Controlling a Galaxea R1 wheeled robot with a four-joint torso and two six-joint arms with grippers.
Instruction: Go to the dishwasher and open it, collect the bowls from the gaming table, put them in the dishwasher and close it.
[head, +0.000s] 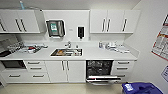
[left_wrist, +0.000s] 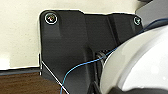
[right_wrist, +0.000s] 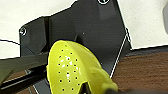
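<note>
From my head camera I face a white kitchenette. The dishwasher (head: 99, 70) sits at about five o'clock from the middle of the view, under the countertop (head: 92, 53), between the white cabinet doors (head: 65, 71) and a stack of drawers (head: 123, 68). Its door (head: 103, 79) is folded down and the dark inside with its rack shows. The sink (head: 66, 52) lies at the centre, with the tap (head: 68, 45) just behind it at twelve o'clock. A paper towel dispenser (head: 55, 28) and a dark soap dispenser (head: 80, 32) hang on the wall above. A blue bin (head: 141, 88) stands at five o'clock, near the lower edge.

In my left wrist camera a white bowl (left_wrist: 140, 62) looms large and close at four o'clock, with a thin blue cable (left_wrist: 82, 65) running across before it. I cannot tell how my left fingers stand.

In my right wrist camera a yellow-green perforated bowl (right_wrist: 72, 71), like a colander, sits close at six o'clock, over my black base. I cannot tell how my right fingers stand either.
</note>
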